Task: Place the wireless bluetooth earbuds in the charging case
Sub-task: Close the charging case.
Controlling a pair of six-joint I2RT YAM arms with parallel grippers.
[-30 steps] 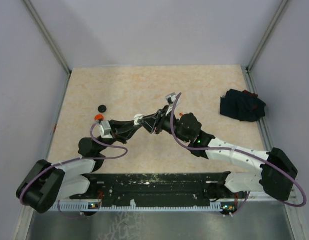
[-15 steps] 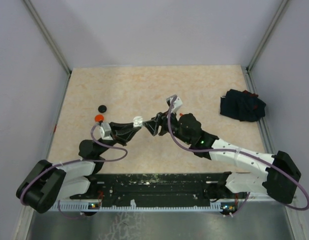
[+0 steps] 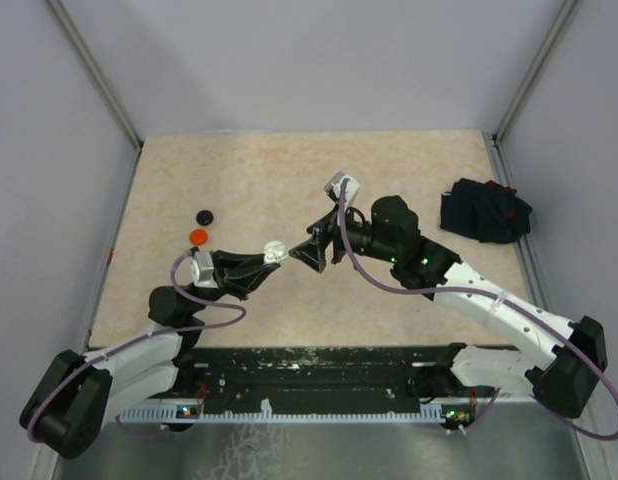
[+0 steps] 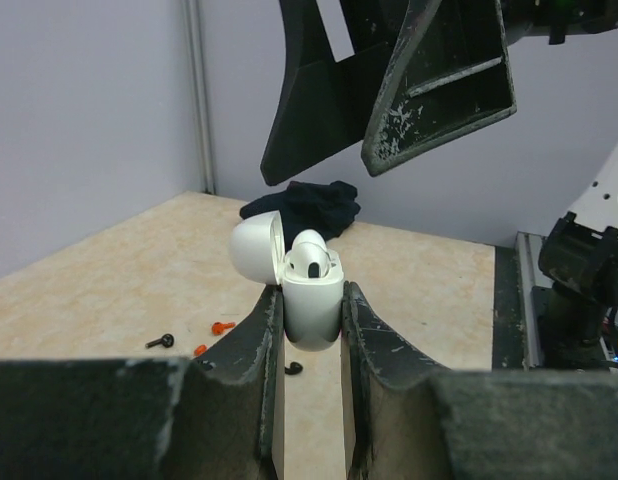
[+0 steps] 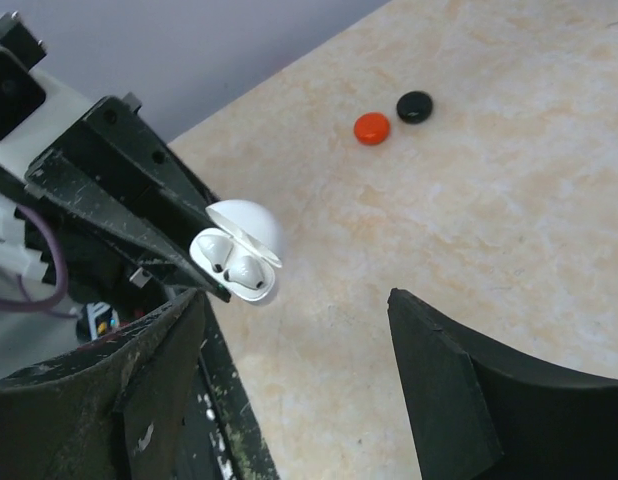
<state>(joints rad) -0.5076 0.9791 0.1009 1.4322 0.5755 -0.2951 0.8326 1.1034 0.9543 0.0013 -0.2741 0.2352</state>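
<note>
A white charging case (image 4: 311, 295) is held upright above the table, its lid (image 4: 257, 248) hinged open to the left. My left gripper (image 4: 311, 310) is shut on the case's body. Two white earbuds (image 5: 214, 252) sit in its wells. From above, the case (image 3: 273, 249) shows at the left gripper's (image 3: 264, 258) tip, and my right gripper (image 3: 311, 250) hangs just to its right. In the right wrist view that gripper (image 5: 294, 300) stands open and empty, with the case (image 5: 239, 262) beyond its left finger. Loose black (image 4: 161, 341) and orange (image 4: 224, 326) pieces lie on the table below.
A red disc (image 3: 197, 236) and a black disc (image 3: 203, 215) lie at the table's left. A dark navy cloth bundle (image 3: 484, 210) sits at the far right. The black rail (image 3: 319, 370) runs along the near edge, between the arm bases.
My right gripper has opened wide and pulled back up and to the right, away from the case. The left gripper still holds the case, shifted slightly toward the near edge.
</note>
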